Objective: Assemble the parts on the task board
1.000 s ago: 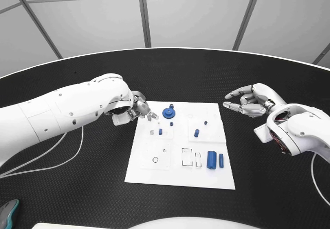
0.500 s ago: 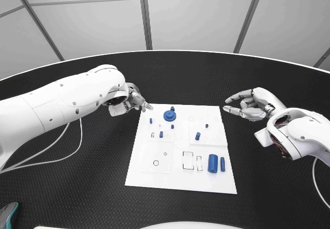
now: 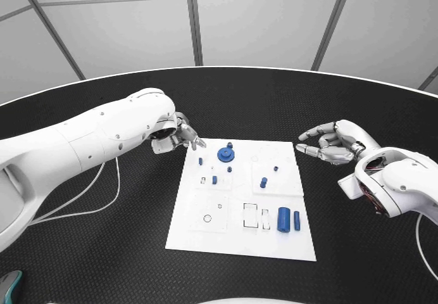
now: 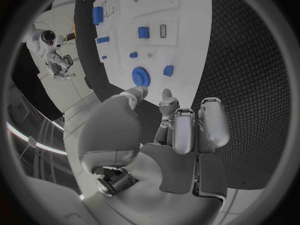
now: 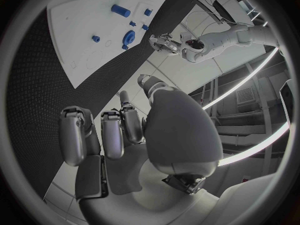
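The board lies mid-desk with blue parts on it. The left hand hovers empty, fingers apart, at its far-left corner; the right hand, also empty and spread, beside its far-right corner.

Bare black bench lies open all round the task board, on its near side and both flanks. The left hand hangs just beside the board's far left corner, near the blue gear; the right hand hovers off its far right corner. Between them the board's middle lies uncovered.
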`<action>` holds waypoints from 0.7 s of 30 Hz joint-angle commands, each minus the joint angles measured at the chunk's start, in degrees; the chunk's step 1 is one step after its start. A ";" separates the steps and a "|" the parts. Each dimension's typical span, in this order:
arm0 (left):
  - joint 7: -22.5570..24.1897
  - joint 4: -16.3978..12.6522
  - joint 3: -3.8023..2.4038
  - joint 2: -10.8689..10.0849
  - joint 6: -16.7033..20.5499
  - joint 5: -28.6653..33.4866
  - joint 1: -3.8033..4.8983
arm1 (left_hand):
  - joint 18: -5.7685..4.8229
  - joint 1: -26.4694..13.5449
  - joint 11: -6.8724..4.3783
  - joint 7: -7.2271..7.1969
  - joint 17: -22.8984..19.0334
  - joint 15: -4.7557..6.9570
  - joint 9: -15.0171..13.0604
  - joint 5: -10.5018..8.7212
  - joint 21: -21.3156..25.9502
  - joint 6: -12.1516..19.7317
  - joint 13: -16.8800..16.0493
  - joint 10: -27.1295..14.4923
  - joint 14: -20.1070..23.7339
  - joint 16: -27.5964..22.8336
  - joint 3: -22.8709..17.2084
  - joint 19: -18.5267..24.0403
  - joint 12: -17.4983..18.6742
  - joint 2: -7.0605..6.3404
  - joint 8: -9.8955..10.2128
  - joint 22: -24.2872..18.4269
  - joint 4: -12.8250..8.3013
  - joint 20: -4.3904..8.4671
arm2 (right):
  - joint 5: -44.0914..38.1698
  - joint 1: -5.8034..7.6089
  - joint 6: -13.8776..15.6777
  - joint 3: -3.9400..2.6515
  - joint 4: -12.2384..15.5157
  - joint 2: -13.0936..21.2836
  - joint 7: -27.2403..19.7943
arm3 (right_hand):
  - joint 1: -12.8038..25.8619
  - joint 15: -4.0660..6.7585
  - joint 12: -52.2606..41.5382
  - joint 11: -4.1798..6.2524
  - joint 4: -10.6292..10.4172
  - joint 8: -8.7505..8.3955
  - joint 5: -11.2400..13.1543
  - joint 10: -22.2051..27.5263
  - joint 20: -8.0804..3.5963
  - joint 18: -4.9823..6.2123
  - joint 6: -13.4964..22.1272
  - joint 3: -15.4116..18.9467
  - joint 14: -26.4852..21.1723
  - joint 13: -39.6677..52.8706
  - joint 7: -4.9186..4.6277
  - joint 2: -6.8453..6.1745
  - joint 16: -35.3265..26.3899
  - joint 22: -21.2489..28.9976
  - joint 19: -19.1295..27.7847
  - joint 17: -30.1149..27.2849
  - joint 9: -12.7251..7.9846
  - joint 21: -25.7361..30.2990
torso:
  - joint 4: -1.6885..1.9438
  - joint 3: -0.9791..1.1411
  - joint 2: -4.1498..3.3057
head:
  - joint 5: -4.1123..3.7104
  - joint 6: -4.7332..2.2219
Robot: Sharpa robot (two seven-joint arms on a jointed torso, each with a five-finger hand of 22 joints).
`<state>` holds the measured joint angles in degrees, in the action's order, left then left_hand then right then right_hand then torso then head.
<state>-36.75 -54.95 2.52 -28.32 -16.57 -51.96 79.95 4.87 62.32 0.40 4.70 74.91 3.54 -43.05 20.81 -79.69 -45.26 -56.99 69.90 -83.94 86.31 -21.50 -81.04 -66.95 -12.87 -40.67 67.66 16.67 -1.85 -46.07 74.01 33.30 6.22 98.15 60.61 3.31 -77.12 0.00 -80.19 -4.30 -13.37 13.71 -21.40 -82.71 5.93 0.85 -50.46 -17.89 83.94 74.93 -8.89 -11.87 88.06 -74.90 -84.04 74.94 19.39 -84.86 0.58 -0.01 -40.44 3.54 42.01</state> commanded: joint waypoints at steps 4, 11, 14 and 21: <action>0.36 1.58 0.02 1.18 -0.23 -0.47 -0.39 | -0.44 -0.06 0.12 0.11 8.74 -0.30 0.09 -0.50 0.18 0.17 0.01 -0.37 -4.26 -0.15 0.41 0.26 0.16 0.41 0.23 0.09 0.09 -0.32 | 0.00 0.00 0.01 0.00 0.20 -0.02 -0.01 | -0.03 0.31 0.06 0.28 -0.24 0.20 -0.11 0.19 -0.39 0.69 -0.13 -0.03 4.88 5.76 -0.12 -0.25 -0.28 -10.52 -3.16 10.16 -0.05 0.28 | -0.23 -0.11 -0.58 | 0.04 -0.26; 0.36 2.85 0.05 1.94 -1.01 -0.67 -0.69 | -0.47 -0.08 0.13 0.11 8.75 -0.31 0.12 -0.58 0.12 0.13 -0.02 -0.36 -4.26 -0.15 0.47 0.21 0.13 0.45 0.24 0.22 0.07 -0.34 | 0.00 0.01 0.02 -0.01 0.33 -0.03 0.00 | -0.02 0.32 0.07 0.30 -0.30 0.22 -0.21 0.19 -0.39 0.70 -0.15 -0.02 4.87 5.75 -0.11 -0.25 -0.31 -10.49 -3.14 10.11 -0.06 0.33 | -0.15 -0.09 -0.57 | 0.04 -0.17; 0.47 3.31 0.07 2.09 -1.23 -0.69 -0.79 | -0.46 -0.16 0.14 0.12 8.74 -0.34 0.18 -0.84 0.13 0.04 -0.03 -0.37 -4.26 -0.16 0.65 0.22 0.10 0.49 0.28 0.20 0.07 -0.37 | 0.00 0.01 -0.02 -0.01 0.27 -0.07 0.00 | -0.02 0.32 0.07 0.30 -0.30 0.22 -0.21 0.19 -0.39 0.70 -0.15 -0.02 4.87 5.75 -0.11 -0.25 -0.31 -10.49 -3.14 10.11 -0.06 0.33 | -0.15 -0.11 -0.52 | 0.17 -0.13; 0.39 4.20 0.12 2.44 -1.99 -0.71 -0.97 | -0.48 -0.23 0.15 0.12 8.74 -0.36 0.27 -1.22 0.06 -0.07 -0.03 -0.38 -4.26 -0.15 0.88 0.15 0.06 0.55 0.33 0.34 0.06 -0.41 | 0.00 0.01 -0.07 -0.01 0.23 -0.15 0.02 | -0.02 0.32 0.07 0.30 -0.30 0.22 -0.21 0.19 -0.39 0.70 -0.15 -0.02 4.87 5.75 -0.11 -0.25 -0.31 -10.49 -3.14 10.11 -0.06 0.33 | -0.20 -0.17 -0.53 | 0.18 -0.12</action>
<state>-36.35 -50.82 2.64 -25.90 -18.51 -52.67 79.00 4.87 62.32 0.40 4.70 74.91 3.55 -42.83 19.86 -79.69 -45.26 -57.00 69.91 -83.94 86.31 -20.87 -81.05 -66.95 -12.87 -40.66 67.95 16.69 -1.86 -46.07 74.02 33.24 6.21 98.38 60.47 3.32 -77.13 0.01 -80.19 -4.30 -13.36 13.71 -21.40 -82.71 5.93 0.86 -50.46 -17.89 83.94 74.91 -8.89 -11.87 88.06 -74.90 -84.04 74.93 19.40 -84.86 0.40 -0.13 -40.97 3.70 41.89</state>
